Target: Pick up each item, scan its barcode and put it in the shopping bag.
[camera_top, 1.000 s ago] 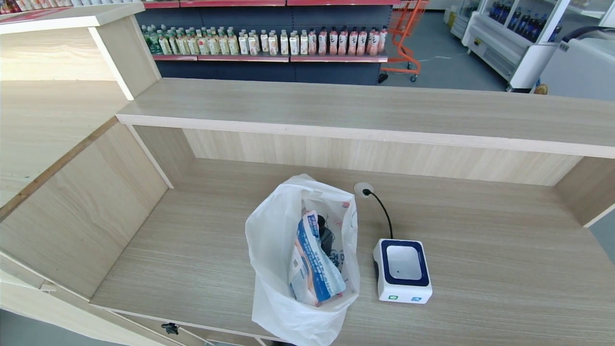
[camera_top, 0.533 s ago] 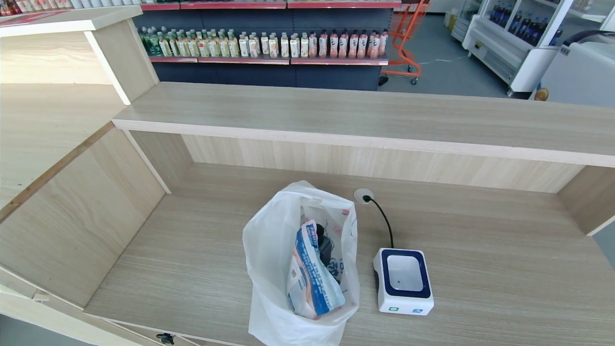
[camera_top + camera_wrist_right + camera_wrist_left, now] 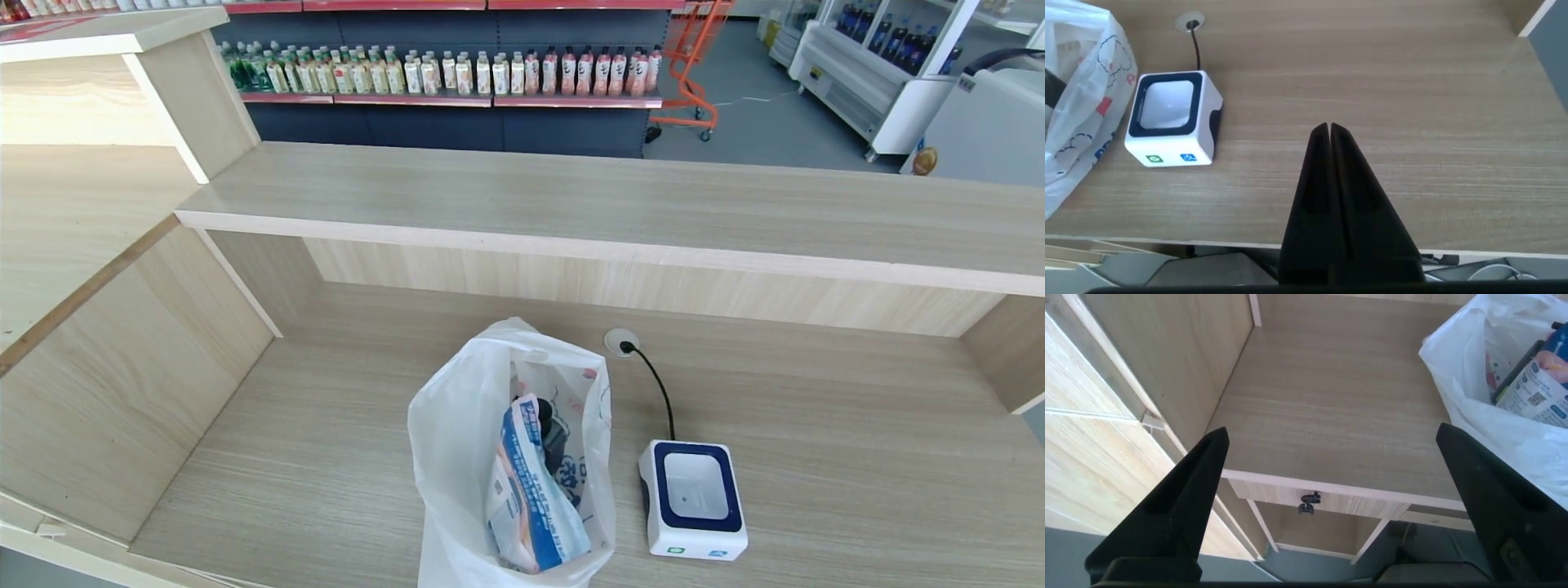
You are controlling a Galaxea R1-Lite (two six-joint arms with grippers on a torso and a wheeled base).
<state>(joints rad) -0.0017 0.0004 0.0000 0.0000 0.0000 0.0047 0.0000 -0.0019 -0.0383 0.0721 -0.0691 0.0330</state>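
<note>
Left gripper: spread, empty, above front edge of light wooden counter.
White plastic shopping bag: beside it.
Right gripper: closed, empty.

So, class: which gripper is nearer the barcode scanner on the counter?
Right. The right gripper, shut, hangs over the front of the counter beside the scanner. The left gripper, open, is at the left front corner, with the shopping bag between it and the scanner.

Wooden counter; stocked shelves
</note>
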